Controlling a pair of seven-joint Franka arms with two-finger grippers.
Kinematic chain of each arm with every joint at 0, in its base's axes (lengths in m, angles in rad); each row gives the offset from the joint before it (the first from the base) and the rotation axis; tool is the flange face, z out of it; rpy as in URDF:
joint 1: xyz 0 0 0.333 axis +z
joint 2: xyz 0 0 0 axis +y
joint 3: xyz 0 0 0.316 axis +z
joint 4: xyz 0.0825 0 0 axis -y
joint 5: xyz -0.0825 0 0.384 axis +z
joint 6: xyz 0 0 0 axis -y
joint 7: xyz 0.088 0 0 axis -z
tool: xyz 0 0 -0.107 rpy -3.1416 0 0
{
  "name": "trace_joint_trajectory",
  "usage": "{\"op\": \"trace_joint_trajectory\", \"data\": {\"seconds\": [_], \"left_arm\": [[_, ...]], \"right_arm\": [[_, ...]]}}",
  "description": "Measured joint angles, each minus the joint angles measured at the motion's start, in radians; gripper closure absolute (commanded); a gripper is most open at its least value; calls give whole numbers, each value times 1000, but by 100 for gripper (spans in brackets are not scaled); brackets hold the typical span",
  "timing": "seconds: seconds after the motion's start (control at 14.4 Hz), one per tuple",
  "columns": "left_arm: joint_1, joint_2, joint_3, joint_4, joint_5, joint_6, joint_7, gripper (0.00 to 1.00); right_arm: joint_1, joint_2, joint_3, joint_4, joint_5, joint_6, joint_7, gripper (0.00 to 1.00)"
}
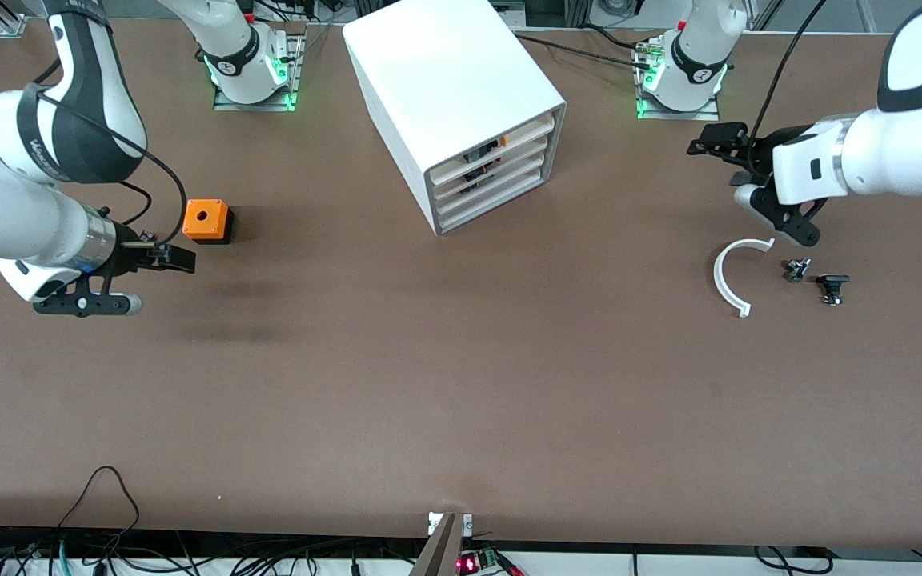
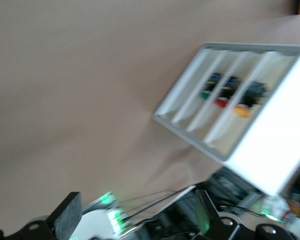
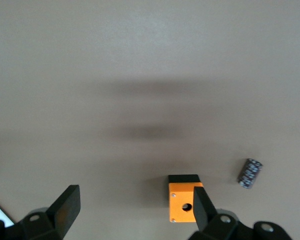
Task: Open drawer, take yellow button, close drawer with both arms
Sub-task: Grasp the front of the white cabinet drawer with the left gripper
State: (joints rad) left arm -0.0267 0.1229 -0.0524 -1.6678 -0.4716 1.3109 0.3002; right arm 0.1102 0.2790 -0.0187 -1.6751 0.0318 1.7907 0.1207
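Jaws on both grippers stand wide apart and hold nothing. From its arm's end of the bench, the left gripper [image 1: 721, 160] hangs over bare surface beside a white curved plastic strip [image 1: 729, 276] and two small black components [image 1: 815, 278]. The right gripper [image 1: 165, 254] hangs over the bench just beside an orange cube [image 1: 206, 220], a blocky piece with a round hole in its top face and a black base.

A big white box cabinet [image 1: 445, 88] stands between the two arm bases, smooth and matte with a grey rim around its front, turned at an angle toward the left arm's end of the bench. Four shallow white trays are stacked in it, all pushed in. The drawer [image 1: 501, 144] is the uppermost of them. In the left wrist view the cabinet's front [image 2: 225, 100] shows small push buttons lying in the trays, each with a dark body and a round coloured cap: one green, one red, one orange. The button [image 2: 243, 109] with the orange cap lies in the outermost of the trays that hold them, though the blur hides its finer parts.

In the right wrist view a small dark cylinder [image 3: 250, 173] with a speckled wrap lies on the bench near the orange cube. The bench [image 1: 461, 384] is a plain, dull brown surface.
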Motion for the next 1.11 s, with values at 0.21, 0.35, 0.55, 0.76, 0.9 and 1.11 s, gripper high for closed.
{"op": "trace_joint_trajectory", "data": {"seconds": [0.21,0.35,0.55,0.76,0.9,1.11], "left_arm": [[2,48,0,-37,-170,3,46,0],[1,67,-1,-98,-276,36,122,1],[1,77,-1,-246,-430,119,286,1],[-1,80,-2,-389,-539,184,437,4],[-6,81,-14,-475,-623,203,540,10],[-9,90,-62,-569,-719,235,656,23]], "right_arm": [[6,41,1,-21,27,46,26,0],[27,64,2,-22,28,63,78,0],[65,71,3,-22,28,83,169,0],[90,71,3,-22,28,98,283,0],[100,71,3,-20,44,104,356,0],[113,74,3,5,80,109,454,0]]}}
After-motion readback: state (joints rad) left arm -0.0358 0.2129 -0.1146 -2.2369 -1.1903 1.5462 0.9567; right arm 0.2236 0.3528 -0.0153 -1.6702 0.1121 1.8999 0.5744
